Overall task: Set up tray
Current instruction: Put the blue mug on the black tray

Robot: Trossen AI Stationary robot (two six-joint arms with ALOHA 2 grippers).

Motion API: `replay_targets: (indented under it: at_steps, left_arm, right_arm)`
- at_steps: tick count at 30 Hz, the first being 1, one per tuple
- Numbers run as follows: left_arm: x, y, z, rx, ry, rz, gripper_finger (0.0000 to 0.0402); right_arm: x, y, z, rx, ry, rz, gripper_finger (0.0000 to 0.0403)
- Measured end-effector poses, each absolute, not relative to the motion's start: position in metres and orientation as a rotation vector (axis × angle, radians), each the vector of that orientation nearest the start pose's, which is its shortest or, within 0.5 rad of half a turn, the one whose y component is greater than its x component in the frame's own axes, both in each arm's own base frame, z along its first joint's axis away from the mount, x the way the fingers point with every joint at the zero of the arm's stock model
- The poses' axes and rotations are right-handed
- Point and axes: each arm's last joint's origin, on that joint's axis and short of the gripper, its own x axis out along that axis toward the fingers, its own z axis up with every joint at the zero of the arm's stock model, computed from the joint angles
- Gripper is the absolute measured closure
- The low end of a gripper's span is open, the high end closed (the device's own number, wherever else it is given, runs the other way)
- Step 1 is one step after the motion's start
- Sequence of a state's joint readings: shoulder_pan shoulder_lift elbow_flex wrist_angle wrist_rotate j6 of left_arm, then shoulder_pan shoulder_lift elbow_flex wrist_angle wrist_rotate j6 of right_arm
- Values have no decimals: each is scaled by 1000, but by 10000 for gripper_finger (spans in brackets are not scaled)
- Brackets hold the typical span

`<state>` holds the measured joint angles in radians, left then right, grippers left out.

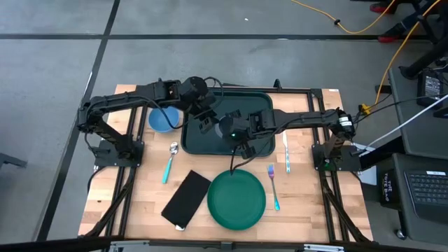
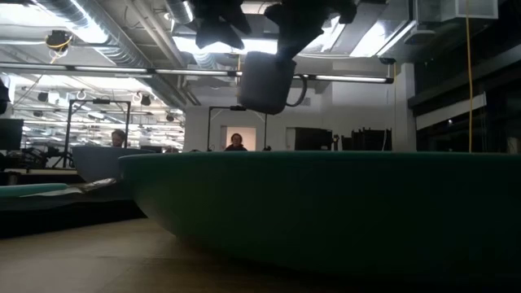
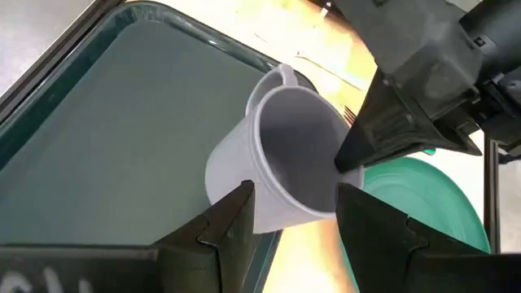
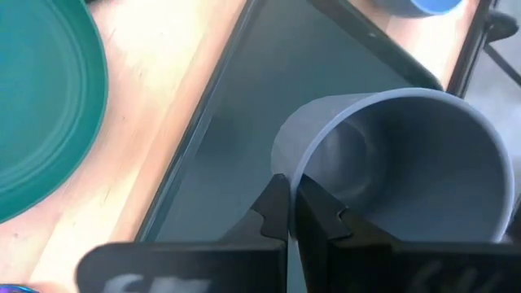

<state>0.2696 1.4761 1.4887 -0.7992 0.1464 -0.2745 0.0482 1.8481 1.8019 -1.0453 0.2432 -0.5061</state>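
The dark green tray [image 1: 260, 105] lies at the table's far middle. Above it hangs a pale grey mug [image 2: 264, 81], also seen in the left wrist view as a mug [image 3: 285, 155], tilted with its mouth toward that camera. My right gripper [image 4: 291, 203] is shut on the mug's rim. My left gripper [image 3: 293, 213] is open, with one finger on each side of the mug's lower wall. In the high view the two grippers meet over the tray's near half, with my left gripper [image 1: 207, 120] on the left and my right gripper [image 1: 239, 137] on the right. My right gripper pinches the mug's rim [image 4: 286, 172], one finger inside the mug and one outside, slanting down from the table's right side. The mug hangs tilted, lifted clear of the tray. My left gripper stands close around the mug's wall [image 3: 244, 203]; I cannot tell whether it touches.
A round green plate [image 1: 236, 199] sits near the front edge, with a black flat rectangle [image 1: 186, 199] to its left. A blue bowl [image 1: 163, 119] stands left of the tray, with a spoon [image 1: 170, 161] in front of it. A fork [image 1: 273, 185] and a knife [image 1: 285, 152] lie to the right.
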Motion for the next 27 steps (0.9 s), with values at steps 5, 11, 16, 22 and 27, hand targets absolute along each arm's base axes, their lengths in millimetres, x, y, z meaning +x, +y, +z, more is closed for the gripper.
replay_targets:
  at_steps: [5, 11, 16, 22, 27]
  left_arm:
    - [297, 81, 361, -427, 750, 231, 236]
    - [297, 85, 359, -435, 760, 245, 235]
    - [296, 92, 354, -431, 786, 305, 235]
    - [297, 95, 351, -430, 801, 331, 235]
    - [298, 95, 348, -422, 828, 325, 235]
  right_arm:
    - [386, 9, 322, -636, 1084, 102, 392]
    - [390, 8, 325, -689, 1042, 92, 392]
    - [391, 8, 325, -691, 1032, 90, 392]
    - [392, 8, 325, -692, 1035, 92, 392]
    - [393, 6, 325, -718, 1019, 103, 392]
